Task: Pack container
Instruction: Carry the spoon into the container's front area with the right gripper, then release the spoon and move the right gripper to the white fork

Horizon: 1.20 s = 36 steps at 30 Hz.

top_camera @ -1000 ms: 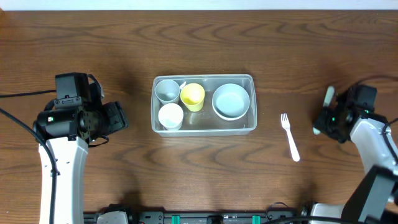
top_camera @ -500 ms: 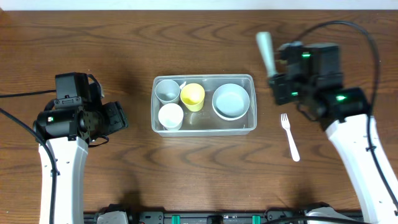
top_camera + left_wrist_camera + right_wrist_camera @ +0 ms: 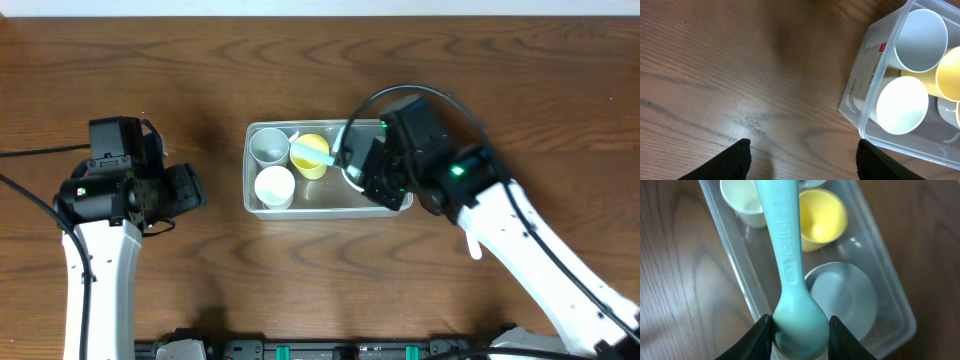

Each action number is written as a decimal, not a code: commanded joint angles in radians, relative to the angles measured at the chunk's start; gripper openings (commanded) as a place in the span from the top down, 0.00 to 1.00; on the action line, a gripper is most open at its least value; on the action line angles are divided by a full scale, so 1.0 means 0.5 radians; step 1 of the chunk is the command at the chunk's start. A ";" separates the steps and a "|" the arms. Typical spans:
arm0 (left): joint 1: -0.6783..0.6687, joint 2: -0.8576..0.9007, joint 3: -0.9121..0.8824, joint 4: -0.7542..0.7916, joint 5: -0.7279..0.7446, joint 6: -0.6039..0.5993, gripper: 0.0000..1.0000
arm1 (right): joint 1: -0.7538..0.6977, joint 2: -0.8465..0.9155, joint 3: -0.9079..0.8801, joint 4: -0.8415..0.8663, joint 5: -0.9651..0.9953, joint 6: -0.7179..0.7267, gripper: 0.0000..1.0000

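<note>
Container (image 3: pixel 322 207) of cloudy plastic sits at the middle of the table (image 3: pixel 200 80), its long axis running left to right in the overhead view and its open top facing up. It is a rectangular tub with rounded corners and a raised rim, cloudy enough that no wood grain shows through its floor. A white sticker (image 3: pixel 866 74) with a small red mark is on its short left wall; the print is too small to read. At its left end stand a grey-white cup (image 3: pixel 268 146) and a white cup (image 3: pixel 274 186), with a yellow cup (image 3: pixel 312 155) just beside them, and a pale bowl (image 3: pixel 845 300) lies in the right half. The right gripper (image 3: pixel 799 337) hangs over the tub, its fingers clamped on the bowl end of a pale teal spoon (image 3: pixel 787 255) whose handle reaches out above the cups. Small moulded symbols run along the handle, unreadable. The left gripper (image 3: pixel 802 160) hovers over bare wood left of the tub, fingers spread, gripping nothing.
</note>
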 commanded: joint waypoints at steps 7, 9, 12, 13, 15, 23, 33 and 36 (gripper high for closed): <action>0.008 -0.021 -0.014 -0.011 -0.009 -0.003 0.32 | 0.012 0.350 0.029 0.015 -0.001 -0.202 0.99; 0.008 -0.021 -0.014 -0.011 -0.009 -0.003 0.32 | 0.012 0.414 0.029 0.021 -0.001 -0.224 0.99; 0.008 -0.021 -0.014 -0.011 -0.009 -0.003 0.32 | 0.012 0.494 0.029 0.024 0.000 -0.224 0.99; 0.008 -0.021 -0.014 -0.011 -0.009 -0.003 0.32 | 0.012 0.517 0.029 0.024 -0.001 -0.224 0.99; 0.008 -0.021 -0.014 -0.011 -0.009 -0.003 0.32 | 0.012 0.549 0.029 0.018 -0.001 -0.224 0.99; 0.008 -0.021 -0.013 -0.010 -0.009 -0.003 0.32 | 0.012 0.564 0.030 0.010 -0.001 -0.206 0.70; 0.008 -0.021 -0.014 -0.010 -0.009 -0.003 0.32 | 0.011 0.562 0.031 0.021 0.000 -0.188 0.37; 0.008 -0.021 -0.013 -0.010 -0.009 -0.004 0.32 | 0.007 0.555 0.041 0.042 0.001 -0.098 0.39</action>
